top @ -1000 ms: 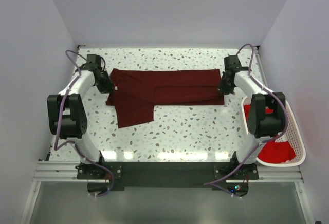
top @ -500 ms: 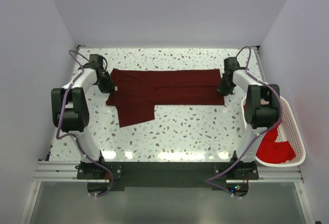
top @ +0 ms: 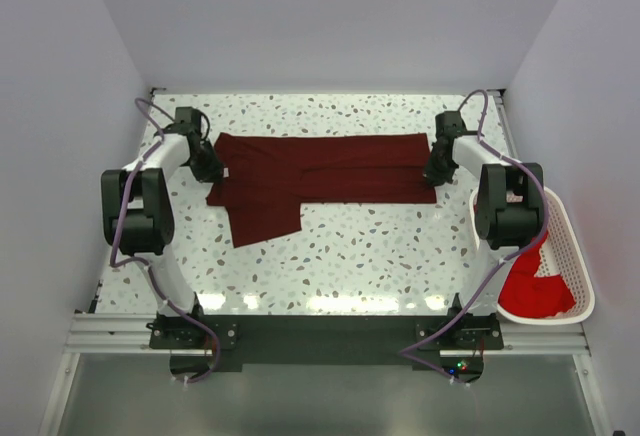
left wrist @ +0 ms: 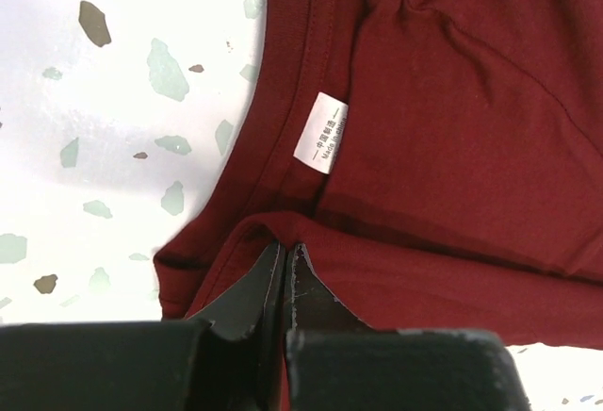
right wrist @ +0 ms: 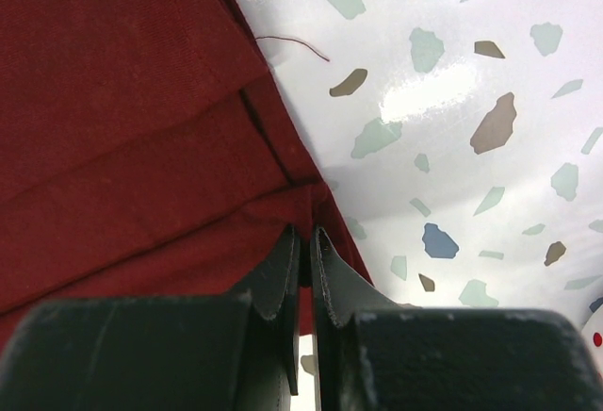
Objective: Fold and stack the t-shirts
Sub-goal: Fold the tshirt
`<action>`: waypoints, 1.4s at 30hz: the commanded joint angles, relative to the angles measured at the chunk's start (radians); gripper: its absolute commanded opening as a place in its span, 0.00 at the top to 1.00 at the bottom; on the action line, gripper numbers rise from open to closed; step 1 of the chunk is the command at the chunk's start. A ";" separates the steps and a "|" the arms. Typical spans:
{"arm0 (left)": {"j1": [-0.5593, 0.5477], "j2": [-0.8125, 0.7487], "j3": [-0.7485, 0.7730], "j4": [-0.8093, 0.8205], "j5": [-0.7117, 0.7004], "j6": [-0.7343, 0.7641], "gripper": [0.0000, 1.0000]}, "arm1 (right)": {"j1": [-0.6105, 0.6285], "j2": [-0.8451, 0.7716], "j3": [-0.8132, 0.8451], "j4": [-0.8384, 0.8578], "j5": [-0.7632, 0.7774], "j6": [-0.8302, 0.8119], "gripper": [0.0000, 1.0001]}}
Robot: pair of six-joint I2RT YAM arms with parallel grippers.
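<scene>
Left gripper [left wrist: 285, 253]: jaws down to a sliver, clenched on a doubled edge of the maroon shirt [left wrist: 452, 147], with the white label [left wrist: 322, 133] just past the tips. Right gripper [right wrist: 306, 239]: same story, jaws nearly together and biting the hem corner at the other end. Cloth shows in the slit between them, and a loose thread [right wrist: 297, 45] trails off the hem onto the table [right wrist: 452, 147]. So both ends are grasped and nothing is released. From above, the maroon shirt lies flat across the far half of the table, stopping well short of both the left edge and the right edge. It's folded lengthwise into a band, with one flap poking toward the near edge at the left end. The basket [top: 578, 256] sits off the right edge by the near corner, with the red shirts [top: 535, 294] heaped inside. Handling, my read: light, limp knit with zero stiffness, so it'll sag in the middle unless the two grips keep it taut. It isn't fragile and isn't slippery in the pads, but it probably slides easily on that glossy top. Best holds are edges and corners, pinching through every layer. If only the top ply is caught, the fold opens on lift. I can't tell from the wrist views how many plies each pinch has.
</scene>
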 commanded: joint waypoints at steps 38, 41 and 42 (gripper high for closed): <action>-0.194 -0.454 -0.280 0.048 -0.214 -0.036 0.15 | 0.108 -0.351 -0.124 0.020 0.065 -0.049 0.24; -0.301 -0.521 -0.423 0.047 -0.221 -0.078 0.20 | 0.211 -0.429 -0.200 0.035 0.068 -0.052 0.24; -0.324 -0.529 -0.444 0.048 -0.224 -0.104 0.23 | 0.233 -0.446 -0.241 0.043 0.043 -0.043 0.23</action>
